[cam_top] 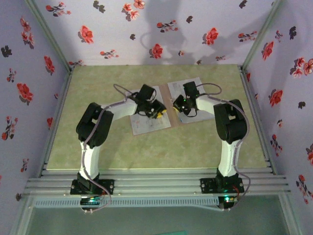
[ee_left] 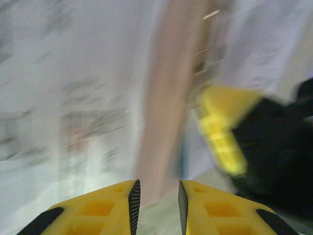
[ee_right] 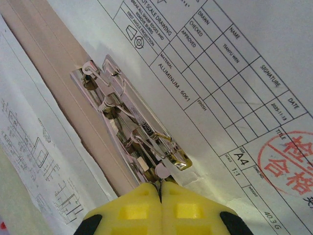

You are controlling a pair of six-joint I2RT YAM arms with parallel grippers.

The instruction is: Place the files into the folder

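Note:
The tan folder lies open mid-table, its bare spine strip showing between two white printed files. One file lies on the left half, the other, with a title block and a red stamp, on the right half. A metal lever clip sits along the spine. My right gripper is shut, its tips against the clip's near end. My left gripper hovers low over the spine strip, jaws slightly apart with nothing between them. That view is blurred. The right gripper's yellow finger is close ahead.
The green tabletop has free room in front of and beside the folder. Floral walls close it on three sides. Both grippers work within a hand's width of each other over the spine.

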